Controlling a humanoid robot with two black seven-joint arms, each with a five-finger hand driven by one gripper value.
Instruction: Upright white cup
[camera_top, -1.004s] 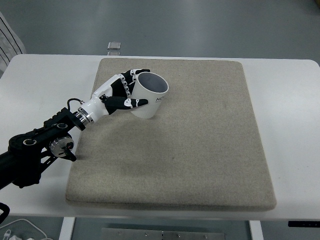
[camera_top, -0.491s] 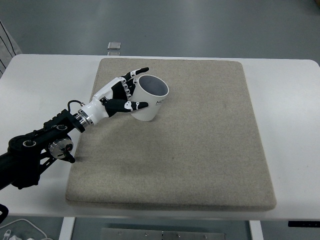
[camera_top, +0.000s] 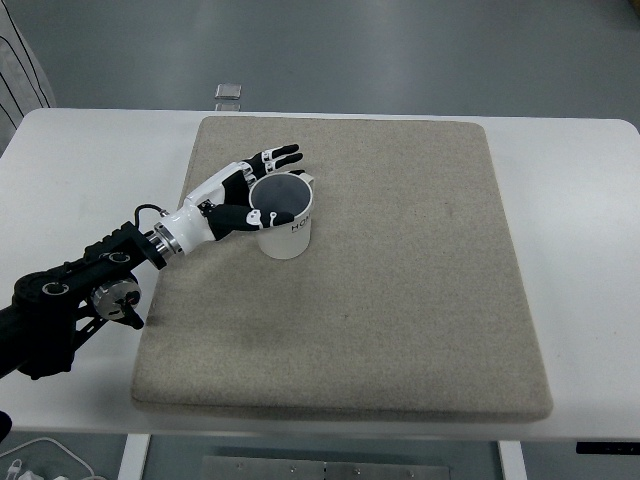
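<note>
At the far left, a black jointed arm (camera_top: 70, 300) comes in from the picture's left edge and reaches up and to the right over the white counter (camera_top: 90, 170), crossing onto the left side of a large square beige fabric mat (camera_top: 400, 300) that covers most of the counter's middle. The arm ends in the left robot hand (camera_top: 240, 195), white with black finger segments, lying over the mat's upper left part. Its fingers (camera_top: 280, 155) are spread and stretched out along the far left side of a plain white cylindrical cup (camera_top: 283, 222), while the thumb reaches along the cup's near left side towards the rim; the fingers look loosely cupped about the cup rather than pressed tight on it, and whether they actually touch its wall cannot be told from this view. The cup stands upright on the mat in its upper left quarter, its open mouth facing up so that the shadowed inside shows, with a small dark marking on the side that faces the camera, too small to read. Beyond the counter's far edge, on the grey floor above the mat's left corner, lies a small flat grey square object (camera_top: 229, 92). To the right of the cup the mat is bare fabric as far as its right edge
</note>
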